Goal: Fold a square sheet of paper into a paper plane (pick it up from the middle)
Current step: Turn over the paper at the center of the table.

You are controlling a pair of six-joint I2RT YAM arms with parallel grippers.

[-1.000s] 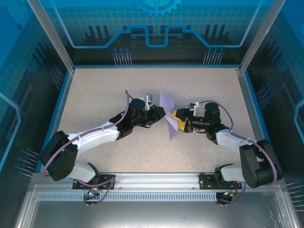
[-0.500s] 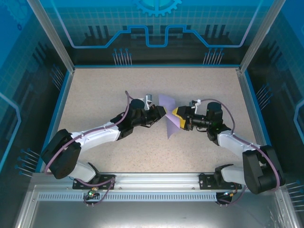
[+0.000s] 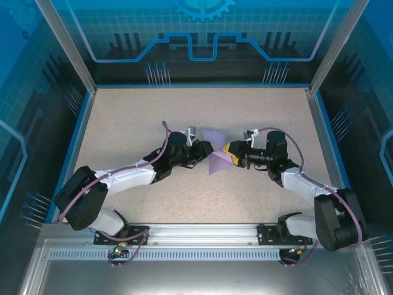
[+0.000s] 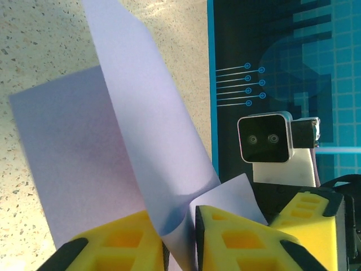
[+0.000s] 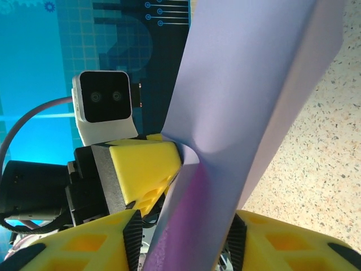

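Observation:
The square sheet of paper (image 3: 216,165) is lavender, creased and bent, and hangs above mid-table between the two arms. My left gripper (image 3: 206,149) comes at it from the left. In the left wrist view the sheet (image 4: 141,141) runs down into the narrow gap of this gripper (image 4: 177,219), which is slightly open round its folded edge. My right gripper (image 3: 225,152) faces it from the right. In the right wrist view the sheet (image 5: 254,84) passes between the jaws of the right gripper (image 5: 183,228), which stand open with a slit left beside one pad.
The speckled table (image 3: 135,117) is walled by a blue rim (image 3: 83,117) and metal posts. The two wrists nearly touch: the right wrist's camera (image 4: 265,138) sits close ahead of the left fingers, and the left wrist's camera (image 5: 107,99) close ahead of the right.
The right gripper's jaws have narrowed round the sheet. The sheet has sunk and tilted lower. The left jaws have eased slightly.

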